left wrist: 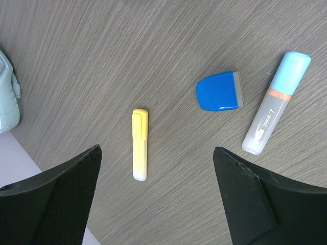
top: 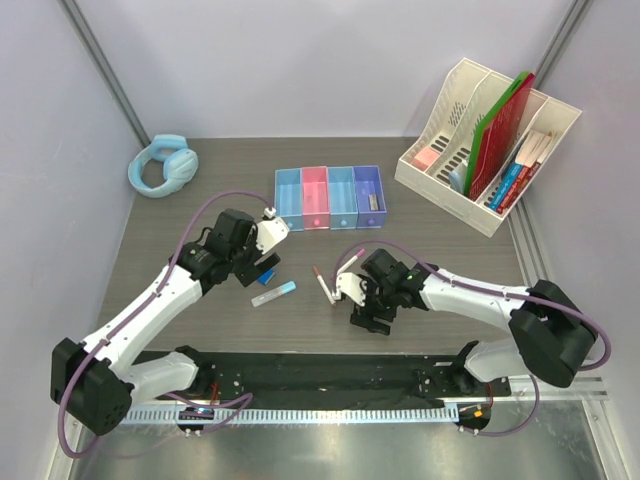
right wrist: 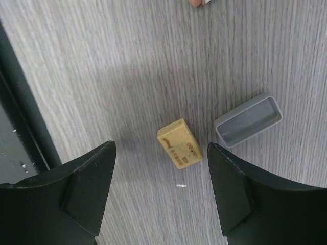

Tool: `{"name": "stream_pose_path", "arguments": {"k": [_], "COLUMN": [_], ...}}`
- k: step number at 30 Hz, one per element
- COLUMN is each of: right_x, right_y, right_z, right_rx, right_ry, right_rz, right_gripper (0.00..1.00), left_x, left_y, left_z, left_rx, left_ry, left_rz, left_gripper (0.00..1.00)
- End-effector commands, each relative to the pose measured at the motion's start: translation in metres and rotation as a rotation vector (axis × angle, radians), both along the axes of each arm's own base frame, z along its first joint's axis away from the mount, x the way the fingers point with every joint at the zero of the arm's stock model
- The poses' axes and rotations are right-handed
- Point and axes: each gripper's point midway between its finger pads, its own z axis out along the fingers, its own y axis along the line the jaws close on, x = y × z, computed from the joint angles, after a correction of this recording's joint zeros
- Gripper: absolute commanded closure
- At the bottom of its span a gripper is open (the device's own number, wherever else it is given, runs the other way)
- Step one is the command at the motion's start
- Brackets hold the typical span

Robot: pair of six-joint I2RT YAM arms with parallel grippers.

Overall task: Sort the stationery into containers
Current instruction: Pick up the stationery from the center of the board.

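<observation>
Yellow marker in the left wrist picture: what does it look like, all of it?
The yellow marker is a slim plastic stick, deeper yellow at the capped end with its clip, paler towards the whitish other end. It lies flat on the grey wood-grain table, touching only that, in view between the fingers of the open left gripper.

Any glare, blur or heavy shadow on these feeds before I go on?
Left wrist: sharp, evenly lit; yellow marker, blue block and pale blue tube crisp. Right wrist: in focus; soft shadow on the table around the tan eraser, print readable. Top external: clear, with sheen on the near metal strip.
</observation>
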Motion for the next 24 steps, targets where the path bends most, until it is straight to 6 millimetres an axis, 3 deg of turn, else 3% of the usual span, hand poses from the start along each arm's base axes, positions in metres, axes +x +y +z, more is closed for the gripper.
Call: {"name": "stream_pose_path", "arguments": {"k": [1, 7, 14, 16, 22, 24], "right_x": [0.011, 0.01, 0.009, 0.009, 0.005, 0.005], "right_y": [0.004, 0.003, 0.002, 0.002, -0.006, -0.007], "right_z": [-0.006, -0.016, -0.018, -0.016, -0.01, -0.009], "right_rx": [-0.009, -0.038, -0.051, -0.048, -0.072, -0.076], "right_ry": [-0.042, -0.028, -0.017, -0.018, -0.019, -0.017], "right_rz": [-0.02, -0.018, -0.025, -0.026, -0.01, -0.009], "right_gripper": [0.23, 0.29, 0.58, 0.58, 0.41, 0.4], "left_x": [0.003, 0.002, 0.0, 0.0, -0.002, -0.002], "left_y": [-0.001, -0.002, -0.001, -0.001, 0.002, 0.002], "left_z": [0.012, 0.012, 0.012, 0.012, 0.015, 0.015], "left_rx": [-0.011, -0.02, -0.021, -0.023, -0.017, -0.016], "left_ry": [-0.037, -0.037, -0.038, -0.038, -0.046, -0.048], "left_rz": [-0.007, -0.006, -0.004, -0.005, -0.004, -0.004], "left_gripper": [0.1, 0.1, 0.1, 0.1, 0.1, 0.1]}}
